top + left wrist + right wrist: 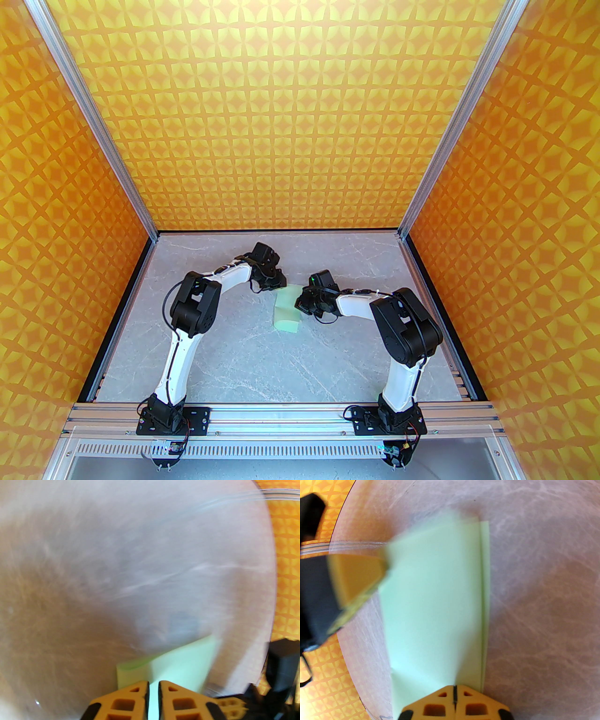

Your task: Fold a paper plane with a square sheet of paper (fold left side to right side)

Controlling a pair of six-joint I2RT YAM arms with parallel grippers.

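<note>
Sheet of paper [287, 313] lies folded over mid-worktop [234, 361], between both arms. Left hand [280, 282] angled down, fingers slightly apart over its far end. Right hand [300, 305] fully closed, tips on its right edge.
</note>
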